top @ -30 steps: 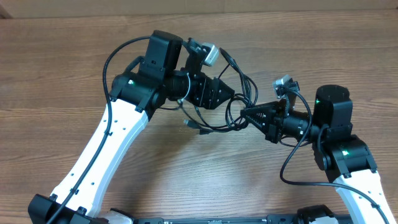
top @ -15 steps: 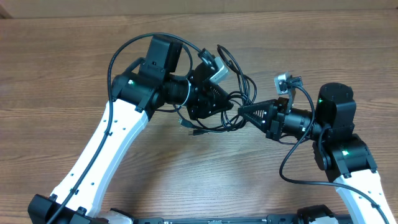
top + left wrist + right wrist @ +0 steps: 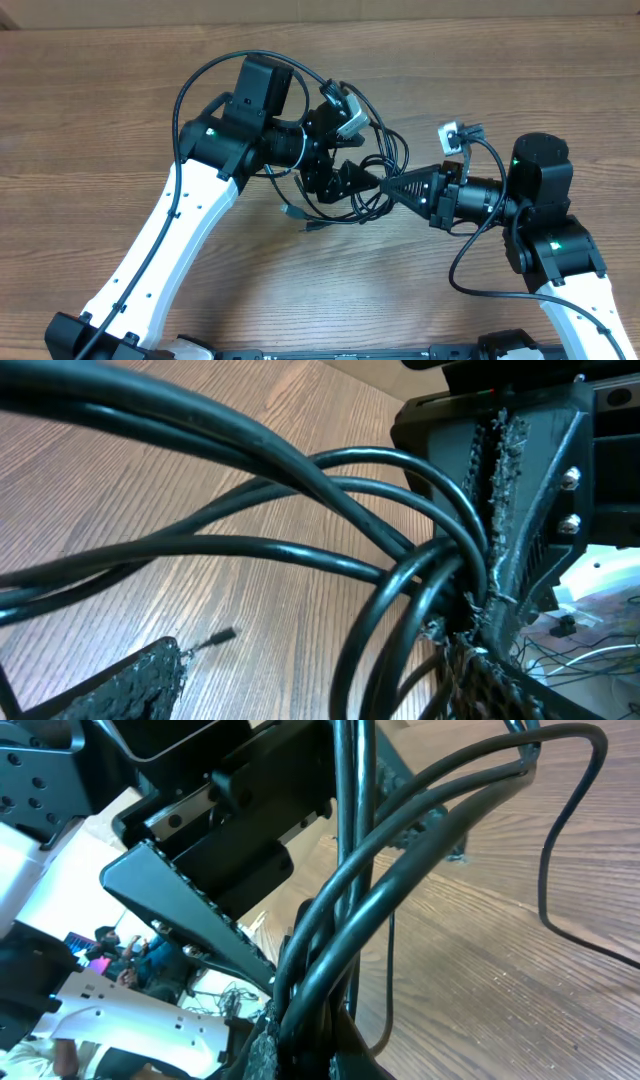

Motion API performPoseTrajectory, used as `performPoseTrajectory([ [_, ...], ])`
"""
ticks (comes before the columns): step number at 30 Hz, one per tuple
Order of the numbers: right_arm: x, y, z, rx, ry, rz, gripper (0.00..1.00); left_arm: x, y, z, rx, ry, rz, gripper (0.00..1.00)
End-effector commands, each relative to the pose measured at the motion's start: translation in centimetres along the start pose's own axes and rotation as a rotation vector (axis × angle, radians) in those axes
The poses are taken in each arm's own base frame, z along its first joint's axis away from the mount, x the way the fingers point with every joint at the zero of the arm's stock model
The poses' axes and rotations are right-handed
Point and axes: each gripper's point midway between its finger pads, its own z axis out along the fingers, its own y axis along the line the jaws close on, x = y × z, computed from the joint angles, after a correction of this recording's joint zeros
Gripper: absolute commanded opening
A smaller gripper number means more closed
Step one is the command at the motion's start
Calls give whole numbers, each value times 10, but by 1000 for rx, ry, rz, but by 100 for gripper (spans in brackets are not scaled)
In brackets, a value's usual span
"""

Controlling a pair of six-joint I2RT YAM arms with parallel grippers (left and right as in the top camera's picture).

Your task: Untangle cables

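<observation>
Black cables (image 3: 325, 935) form a looped knot at the tips of the right fingers (image 3: 398, 185), which clench several strands. Just beside them, the left fingers (image 3: 150, 678) seem spread open around the loops. Nothing is separated yet; most untangling is left.

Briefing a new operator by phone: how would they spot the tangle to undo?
Above the wooden table, look where the white arms meet. Between the left tool and the right tool, which pinches it, is a knot of cables. They are thin black loops trailing small plugs, slimmer than the arms' own cords.
</observation>
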Motion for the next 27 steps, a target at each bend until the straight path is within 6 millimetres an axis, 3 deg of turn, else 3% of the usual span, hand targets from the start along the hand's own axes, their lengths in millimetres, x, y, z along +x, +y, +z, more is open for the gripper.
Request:
performPoseTrajectory([
  [1, -8, 16, -3, -45, -5, -39, 4, -7, -7, 1, 25, -15, 36, 78],
  [3, -8, 16, -3, -45, -5, -39, 4, -7, -7, 2, 19, -11, 41, 43],
  [4, -8, 16, -3, -45, -5, -39, 4, -7, -6, 2, 15, -11, 42, 34],
  [6, -8, 17, -3, -50, -3, -39, 4, -6, -2, 2, -11, -3, 44, 4],
  [17, -9, 13, -3, -27, -11, -34, 4, -9, 8, 1, -58, -8, 0, 4],
  [20, -11, 4, -3, 19, -26, -22, 4, -13, 30, -6, -160, -37, -197, 4],
  [21, -11, -3, -3, 61, -36, -9, 4, -12, 51, -15, -259, -54, -327, 4],
  [25, -12, -21, -5, 155, -55, 25, 4, 3, 92, -41, -471, -94, -584, 4],
  [27, -10, -28, -7, 195, -59, 42, 4, 5, 99, -49, -488, -111, -625, 4],
])
